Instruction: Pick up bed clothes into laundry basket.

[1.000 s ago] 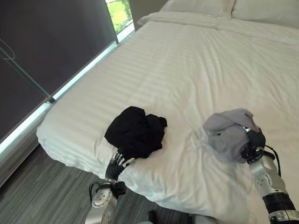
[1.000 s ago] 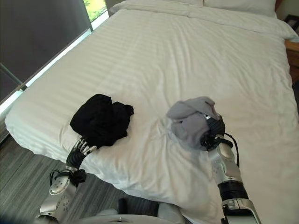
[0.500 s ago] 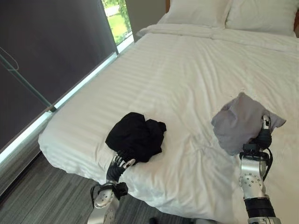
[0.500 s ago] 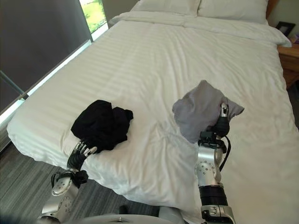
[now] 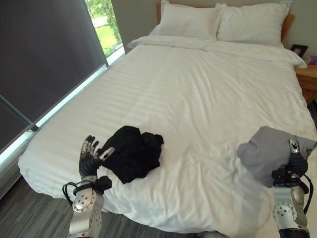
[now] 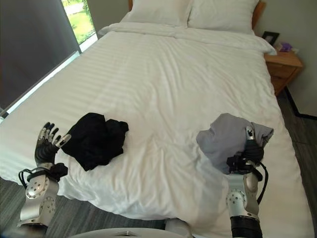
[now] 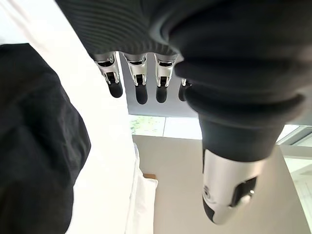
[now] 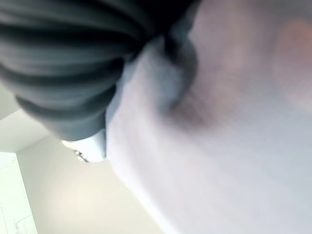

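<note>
A crumpled grey garment (image 5: 267, 151) hangs lifted above the bed's near right part, with my right hand (image 5: 295, 162) shut on it from below; it drapes close over the hand (image 8: 229, 146) in the right wrist view. A black garment (image 5: 131, 151) lies bunched on the white bed (image 5: 198, 94) near its front left corner. My left hand (image 5: 90, 154) is raised upright just left of the black garment, fingers (image 7: 141, 80) straight and spread, holding nothing. The black garment (image 7: 34, 146) shows beside that hand in the left wrist view.
Two white pillows (image 5: 218, 22) lie at the head of the bed. A wooden nightstand (image 6: 283, 64) stands at the bed's far right. A dark window wall (image 5: 44, 59) runs along the left, with grey floor (image 5: 29, 218) below the bed's front edge.
The camera has tilted up, showing more of the bed. My right hand has raised the grey garment off the bed and drawn it right. My left hand has lifted off the bed edge.
</note>
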Controlling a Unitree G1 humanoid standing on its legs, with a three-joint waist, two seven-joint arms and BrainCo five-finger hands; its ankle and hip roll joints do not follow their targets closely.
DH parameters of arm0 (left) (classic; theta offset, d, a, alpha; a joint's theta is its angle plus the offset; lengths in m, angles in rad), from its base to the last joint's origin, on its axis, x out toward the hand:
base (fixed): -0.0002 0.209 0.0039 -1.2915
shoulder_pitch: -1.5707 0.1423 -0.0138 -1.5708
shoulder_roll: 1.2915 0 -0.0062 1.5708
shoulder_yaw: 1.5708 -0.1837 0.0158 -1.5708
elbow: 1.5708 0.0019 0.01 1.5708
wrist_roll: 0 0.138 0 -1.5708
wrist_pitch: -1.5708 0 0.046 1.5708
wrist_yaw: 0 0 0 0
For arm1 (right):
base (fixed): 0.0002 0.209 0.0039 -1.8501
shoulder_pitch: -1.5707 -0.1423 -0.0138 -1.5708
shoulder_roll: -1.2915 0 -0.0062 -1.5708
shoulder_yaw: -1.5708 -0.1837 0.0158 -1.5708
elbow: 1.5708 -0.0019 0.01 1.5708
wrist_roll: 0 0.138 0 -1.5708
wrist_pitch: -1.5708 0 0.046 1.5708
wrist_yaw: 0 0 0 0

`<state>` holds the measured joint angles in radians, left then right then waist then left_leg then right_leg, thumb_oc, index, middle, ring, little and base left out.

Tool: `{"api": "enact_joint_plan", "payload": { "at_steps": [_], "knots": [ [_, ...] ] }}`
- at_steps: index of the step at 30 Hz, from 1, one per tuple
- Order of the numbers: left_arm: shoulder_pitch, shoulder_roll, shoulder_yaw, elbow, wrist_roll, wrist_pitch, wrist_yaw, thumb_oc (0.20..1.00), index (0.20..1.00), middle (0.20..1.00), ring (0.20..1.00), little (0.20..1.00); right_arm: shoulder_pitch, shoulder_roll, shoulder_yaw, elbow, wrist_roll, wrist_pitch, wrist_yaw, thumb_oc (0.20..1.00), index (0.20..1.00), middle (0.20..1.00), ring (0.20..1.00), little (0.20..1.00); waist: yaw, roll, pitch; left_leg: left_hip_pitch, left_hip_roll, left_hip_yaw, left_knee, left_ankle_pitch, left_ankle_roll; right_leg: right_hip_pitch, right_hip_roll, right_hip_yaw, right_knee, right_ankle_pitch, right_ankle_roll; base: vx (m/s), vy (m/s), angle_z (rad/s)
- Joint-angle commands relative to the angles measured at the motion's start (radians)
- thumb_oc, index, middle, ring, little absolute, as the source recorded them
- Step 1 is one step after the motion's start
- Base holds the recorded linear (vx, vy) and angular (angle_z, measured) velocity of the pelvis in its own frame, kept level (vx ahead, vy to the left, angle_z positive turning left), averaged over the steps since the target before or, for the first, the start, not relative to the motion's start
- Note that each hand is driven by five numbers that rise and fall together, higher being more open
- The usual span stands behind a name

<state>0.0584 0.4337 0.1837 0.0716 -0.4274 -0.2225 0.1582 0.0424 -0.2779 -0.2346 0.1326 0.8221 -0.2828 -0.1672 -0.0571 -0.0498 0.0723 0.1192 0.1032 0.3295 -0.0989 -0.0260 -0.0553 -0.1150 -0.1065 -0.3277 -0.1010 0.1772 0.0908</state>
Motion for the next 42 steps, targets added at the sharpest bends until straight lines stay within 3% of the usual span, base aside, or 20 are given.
{"api": "enact_joint_plan", "payload": {
  "at_steps": [1, 4, 5, 6, 8, 11, 18, 29, 30, 32, 33, 36, 37, 38, 40, 41, 42],
  "knots": [
    [-0.095, 0.097, 0.076, -0.042, 0.078, -0.085, 0.028, 1.000, 1.000, 1.000, 1.000, 1.000, -0.062, -0.061, -0.017, -0.080, -0.044, -0.026, 0.053, 0.200, 0.200, 0.200, 0.200, 0.200, -0.004, 0.018, 0.007, 0.053, 0.042, 0.083, 0.012, 0.005, -0.053, 0.140, -0.064, -0.004, 0.015, -0.042, 0.058, 0.02, 0.011, -0.09],
    [-0.125, 0.208, 0.072, 0.002, 0.177, -0.036, 0.015, 1.000, 1.000, 1.000, 1.000, 1.000, -0.058, -0.075, -0.009, -0.072, -0.047, -0.003, 0.065, 0.200, 0.200, 0.200, 0.200, 0.200, -0.013, 0.029, 0.009, 0.057, 0.042, 0.091, 0.012, 0.006, -0.055, 0.140, -0.062, 0.000, 0.014, -0.039, 0.062, 0.02, 0.016, -0.11],
    [-0.128, 0.210, 0.071, 0.005, 0.177, -0.037, 0.016, 1.000, 1.000, 1.000, 1.000, 1.000, -0.059, -0.073, -0.009, -0.072, -0.048, -0.003, 0.065, 0.200, 0.200, 0.200, 0.200, 0.200, -0.012, 0.028, 0.009, 0.057, 0.042, 0.092, 0.012, 0.006, -0.055, 0.140, -0.062, 0.000, 0.014, -0.039, 0.062, 0.00, 0.000, 0.00],
    [-0.147, 0.357, 0.075, 0.068, 0.334, 0.029, -0.005, 1.000, 1.000, 1.000, 1.000, 1.000, -0.057, -0.083, -0.007, -0.067, -0.045, 0.017, 0.075, 0.200, 0.200, 0.200, 0.200, 0.200, -0.019, 0.036, 0.012, 0.060, 0.041, 0.098, 0.012, 0.006, -0.057, 0.137, -0.060, 0.006, 0.014, -0.036, 0.064, 0.00, 0.000, 0.00],
    [-0.176, 0.461, 0.060, 0.129, 0.440, 0.082, -0.025, 1.000, 1.000, 1.000, 1.000, 1.000, -0.052, -0.078, -0.006, -0.070, -0.041, 0.035, 0.078, 0.200, 0.200, 0.200, 0.200, 0.200, -0.024, 0.038, 0.017, 0.060, 0.041, 0.101, 0.012, 0.008, -0.059, 0.132, -0.060, 0.009, 0.015, -0.031, 0.068, 0.01, 0.014, -0.06],
    [-0.151, 0.516, 0.074, 0.130, 0.523, 0.110, -0.053, 1.000, 1.000, 1.000, 1.000, 1.000, -0.034, -0.065, -0.016, -0.072, -0.046, 0.051, 0.079, 0.200, 0.200, 0.200, 0.200, 0.200, -0.021, 0.038, 0.024, 0.057, 0.041, 0.103, 0.012, 0.009, -0.059, 0.125, -0.060, 0.013, 0.016, -0.028, 0.070, 0.00, 0.000, -0.07],
    [-0.013, 0.507, 0.168, 0.079, 0.595, 0.120, -0.133, 1.000, 1.000, 1.000, 1.000, 1.000, 0.030, -0.023, -0.064, -0.100, -0.070, 0.075, 0.099, 0.200, 0.200, 0.200, 0.200, 0.200, -0.019, 0.040, 0.031, 0.061, 0.037, 0.109, 0.012, 0.001, -0.058, 0.120, -0.063, 0.023, 0.017, -0.025, 0.073, 0.02, 0.009, -0.08],
    [-0.057, 0.459, 0.054, 0.147, 0.521, 0.069, -0.177, 1.000, 1.000, 1.000, 1.000, 1.000, 0.041, -0.033, -0.037, -0.096, -0.100, 0.073, 0.120, 0.200, 0.200, 0.200, 0.200, 0.200, -0.040, 0.044, 0.057, 0.043, 0.039, 0.108, 0.012, 0.009, -0.062, 0.099, -0.060, 0.028, 0.018, -0.019, 0.072, 0.01, 0.003, -0.01],
    [-0.067, 0.456, 0.039, 0.168, 0.505, 0.066, -0.178, 1.000, 1.000, 1.000, 1.000, 1.000, 0.038, -0.034, -0.032, -0.094, -0.097, 0.071, 0.122, 0.200, 0.200, 0.200, 0.200, 0.200, -0.040, 0.050, 0.055, 0.046, 0.041, 0.093, 0.012, -0.008, -0.067, 0.101, -0.057, 0.041, 0.018, -0.032, 0.083, 0.00, 0.000, 0.00],
    [-0.121, 0.439, -0.033, 0.222, 0.500, 0.071, -0.178, 1.000, 1.000, 1.000, 1.000, 1.000, 0.033, -0.042, -0.001, -0.096, -0.102, 0.069, 0.125, 0.200, 0.200, 0.200, 0.200, 0.200, -0.052, 0.042, 0.073, 0.015, 0.041, 0.105, 0.012, 0.022, -0.065, 0.073, -0.061, 0.030, 0.018, -0.011, 0.074, -0.02, -0.003, 0.06],
    [-0.141, 0.439, -0.051, 0.228, 0.501, 0.069, -0.178, 1.000, 1.000, 1.000, 1.000, 1.000, 0.029, -0.044, 0.001, -0.094, -0.103, 0.069, 0.122, 0.200, 0.200, 0.200, 0.200, 0.200, -0.050, 0.050, 0.072, 0.017, 0.045, 0.086, 0.012, 0.003, -0.070, 0.076, -0.057, 0.041, 0.018, -0.026, 0.085, 0.01, 0.024, 0.12],
    [-0.258, 0.428, -0.198, 0.347, 0.497, 0.071, -0.195, 1.000, 1.000, 1.000, 1.000, 1.000, -0.026, -0.074, 0.062, -0.098, -0.111, 0.056, 0.112, 0.200, 0.200, 0.200, 0.200, 0.200, -0.072, 0.046, 0.121, -0.048, 0.047, 0.085, 0.012, 0.025, -0.072, 0.010, -0.057, 0.058, 0.019, -0.005, 0.088, -0.11, 0.010, -0.08],
    [-0.416, 0.340, -0.352, 0.575, 0.505, 0.073, -0.167, 1.000, 1.000, 1.000, 1.000, 1.000, -0.071, -0.088, 0.140, -0.083, -0.121, 0.047, 0.101, 0.200, 0.200, 0.200, 0.200, 0.200, -0.091, 0.036, 0.138, -0.105, 0.053, 0.087, 0.012, 0.052, -0.079, -0.048, -0.055, 0.070, 0.015, 0.016, 0.091, -0.12, -0.020, -0.14],
    [-0.492, 0.286, -0.444, 0.672, 0.572, 0.084, -0.154, 1.000, 1.000, 1.000, 1.000, 1.000, -0.087, -0.084, 0.181, -0.069, -0.112, 0.037, 0.090, 0.200, 0.200, 0.200, 0.200, 0.200, -0.103, 0.032, 0.138, -0.122, 0.056, 0.085, 0.012, 0.059, -0.082, -0.062, -0.057, 0.070, 0.014, 0.020, 0.095, -0.08, -0.015, -0.08],
    [-0.530, 0.251, -0.491, 0.755, 0.627, 0.100, -0.156, 1.000, 1.000, 1.000, 1.000, 1.000, -0.094, -0.085, 0.199, -0.062, -0.108, 0.038, 0.093, 0.200, 0.200, 0.200, 0.200, 0.200, -0.109, 0.030, 0.139, -0.128, 0.056, 0.085, 0.012, 0.059, -0.083, -0.067, -0.059, 0.069, 0.014, 0.021, 0.098, 0.00, 0.005, 0.20],
    [-0.583, 0.180, -0.549, 0.845, 0.707, 0.121, -0.149, 1.000, 1.000, 1.000, 1.000, 1.000, -0.097, -0.088, 0.214, -0.060, -0.107, 0.035, 0.088, 0.200, 0.200, 0.200, 0.200, 0.200, -0.115, 0.030, 0.142, -0.137, 0.053, 0.083, 0.012, 0.058, -0.083, -0.077, -0.060, 0.072, 0.014, 0.022, 0.100, 0.01, 0.011, 0.13],
    [-0.597, 0.164, -0.586, 0.865, 0.779, 0.126, -0.160, 1.000, 1.000, 1.000, 1.000, 1.000, -0.097, -0.092, 0.217, -0.061, -0.112, 0.034, 0.084, 0.200, 0.200, 0.200, 0.200, 0.200, -0.117, 0.029, 0.142, -0.137, 0.052, 0.083, 0.012, 0.055, -0.082, -0.076, -0.061, 0.072, 0.014, 0.021, 0.100, 0.03, 0.013, -0.09]
  ]
}}
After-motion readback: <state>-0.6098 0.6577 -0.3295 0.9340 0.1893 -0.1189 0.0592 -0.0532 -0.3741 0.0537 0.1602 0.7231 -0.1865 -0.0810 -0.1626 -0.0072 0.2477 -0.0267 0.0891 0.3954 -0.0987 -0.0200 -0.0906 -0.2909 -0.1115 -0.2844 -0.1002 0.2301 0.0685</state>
